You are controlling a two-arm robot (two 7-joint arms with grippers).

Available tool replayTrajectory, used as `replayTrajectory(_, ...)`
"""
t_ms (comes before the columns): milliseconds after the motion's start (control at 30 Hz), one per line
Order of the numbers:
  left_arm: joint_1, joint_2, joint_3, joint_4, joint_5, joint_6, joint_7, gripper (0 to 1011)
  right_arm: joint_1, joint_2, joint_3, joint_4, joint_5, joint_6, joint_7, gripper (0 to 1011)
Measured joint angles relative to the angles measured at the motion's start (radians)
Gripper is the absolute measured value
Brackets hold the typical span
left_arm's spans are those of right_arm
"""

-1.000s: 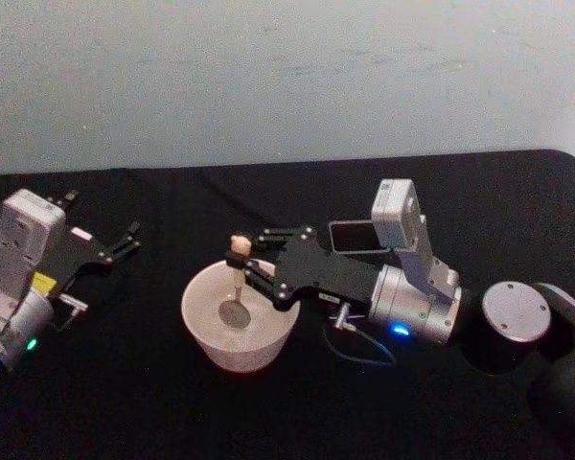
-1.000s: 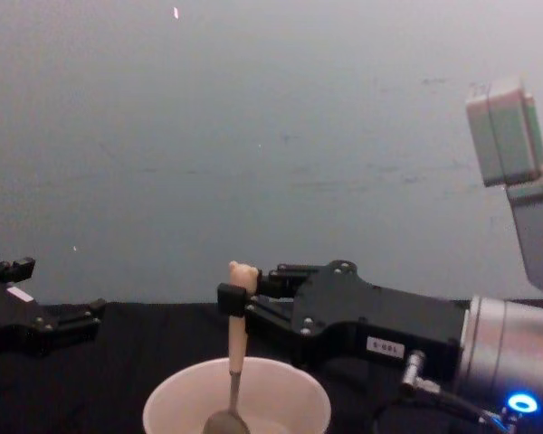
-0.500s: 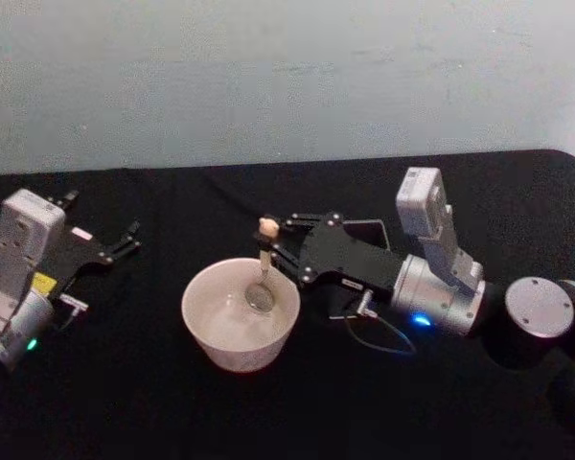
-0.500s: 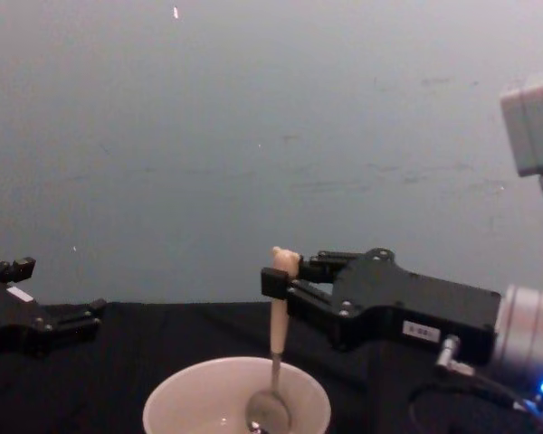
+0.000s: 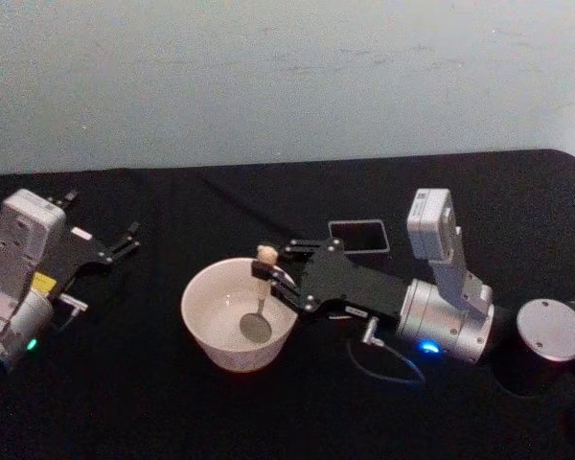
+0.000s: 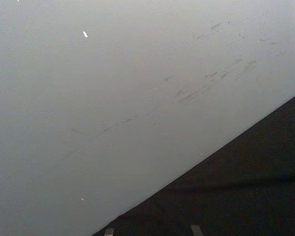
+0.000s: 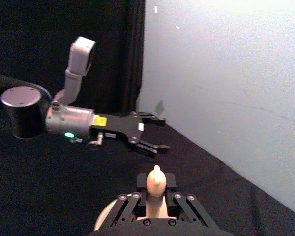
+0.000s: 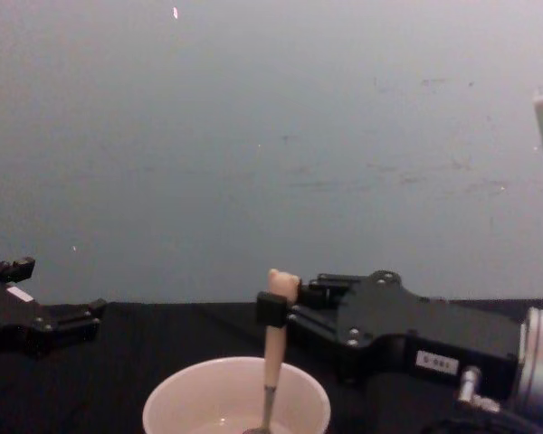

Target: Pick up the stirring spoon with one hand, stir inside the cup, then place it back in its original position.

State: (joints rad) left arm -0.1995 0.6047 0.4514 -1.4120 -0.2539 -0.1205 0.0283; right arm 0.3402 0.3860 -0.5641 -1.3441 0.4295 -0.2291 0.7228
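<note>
Halfway through the task, roughly, judging from the layout: stirring now, returning not yet done. Clamping the stirring spoon point(image 5: 260, 295) high on its beige handle, just under the bear head, with the right gripper point(image 5: 268, 271), fingers narrowed onto it. Holding it near upright at centre of the head view, metal bowl sitting low inside the cup point(image 5: 199, 337), right of the cup's middle. Leaving the left gripper point(image 5: 103, 216) parked at the left edge, fingers spread, gripping nothing.

Advising for the stir:
- tracing small level circles, staying off the thin rim, since a knock is likely shoving a light cup across the black table point(image 5: 172, 412);
- gripping firmly, guarding against the slim handle pivoting between the pads;
- steering clear of the original position point(image 5: 359, 235), standing just behind the gripper, upper right of the cup.
</note>
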Motion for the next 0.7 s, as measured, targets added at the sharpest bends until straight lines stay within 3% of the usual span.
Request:
replayTrajectory(200,0.0,0.0,0.0,0.0,0.0,0.0,0.0,1001,0.005,-0.014,-0.016,0.002,0.004,-0.001,0.011,213)
replayTrajectory(333,0.0,0.0,0.0,0.0,0.0,0.0,0.0,1001,0.03,-0.042,-0.033,0.039,0.0,-0.008,0.014,213)
replayTrajectory(700,0.0,0.0,0.0,0.0,0.0,0.0,0.0,1001,0.087,-0.091,-0.03,0.134,-0.025,-0.035,-0.016,213)
